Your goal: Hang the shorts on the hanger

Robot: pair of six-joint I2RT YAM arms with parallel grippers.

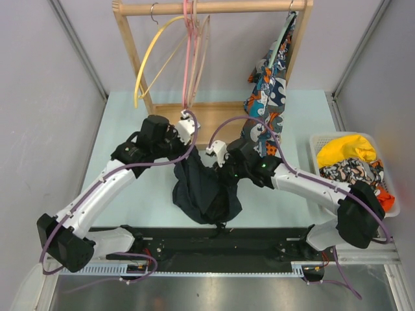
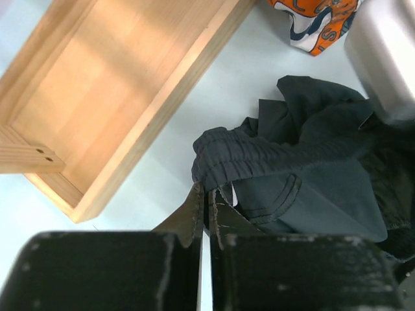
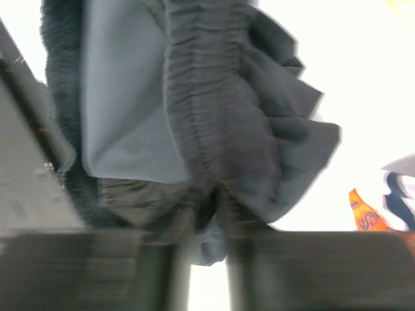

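Note:
The dark navy shorts (image 1: pixel 206 191) hang bunched between my two grippers, just above the table. My left gripper (image 1: pixel 181 161) is shut on the waistband's left end; in the left wrist view its tips (image 2: pixel 207 194) pinch the edge of the shorts (image 2: pixel 311 162) beside a white label. My right gripper (image 1: pixel 224 170) holds the other end. The right wrist view is blurred, with the tips (image 3: pixel 220 194) closed around the gathered waistband of the shorts (image 3: pixel 207 97). The thin tan hanger (image 1: pixel 205 48) hangs on the rack behind, apart from both grippers.
The wooden rack's base tray (image 1: pixel 214 113) lies just behind the shorts. A yellow hanger (image 1: pixel 152 58) and a pink hanger (image 1: pixel 189 52) hang beside the tan one. A patterned garment (image 1: pixel 269 84) hangs at the rack's right. A white basket (image 1: pixel 318 139) of clothes stands far right.

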